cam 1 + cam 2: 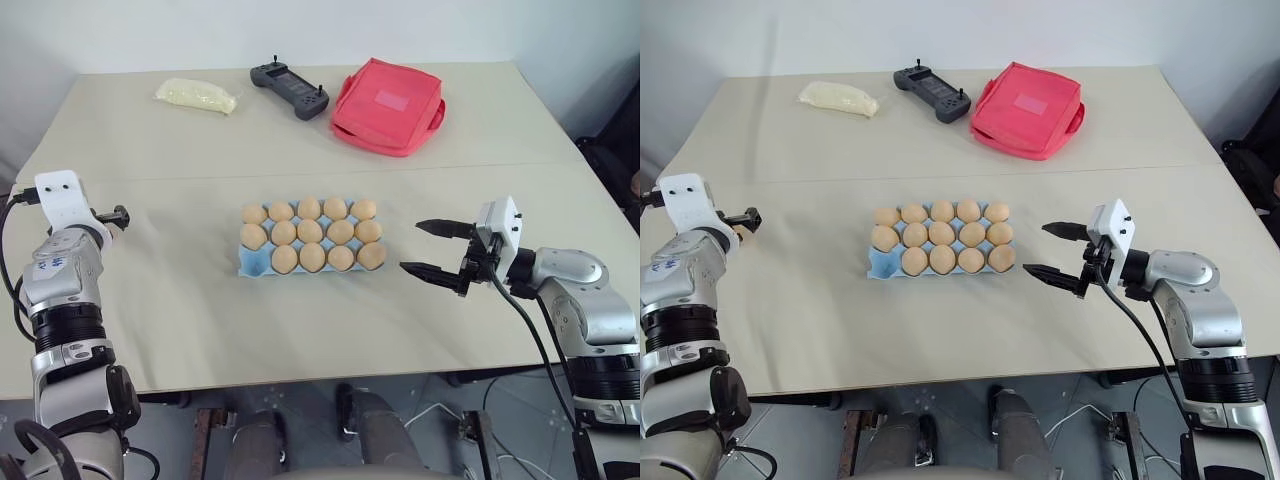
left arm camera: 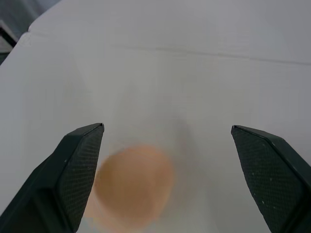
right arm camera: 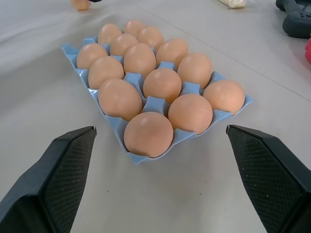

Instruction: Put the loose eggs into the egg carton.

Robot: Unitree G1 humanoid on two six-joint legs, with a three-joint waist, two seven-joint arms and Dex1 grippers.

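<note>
Loose egg (image 2: 131,187): on the table, low between the wide-open left gripper (image 2: 167,145) fingers, not held.
Egg carton (image 1: 255,262): mid-table, one corner cup empty.
Right gripper (image 1: 432,249): wide open, empty, beside the carton.
Table (image 1: 180,330): beige, wall behind.

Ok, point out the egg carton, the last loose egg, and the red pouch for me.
egg carton (image 1: 256,264), left eye view, on its one empty blue corner cup.
loose egg (image 2: 132,184), left wrist view, middle of its shell, between the open left gripper's fingers.
red pouch (image 1: 388,104), left eye view, centre of its top panel.
</note>
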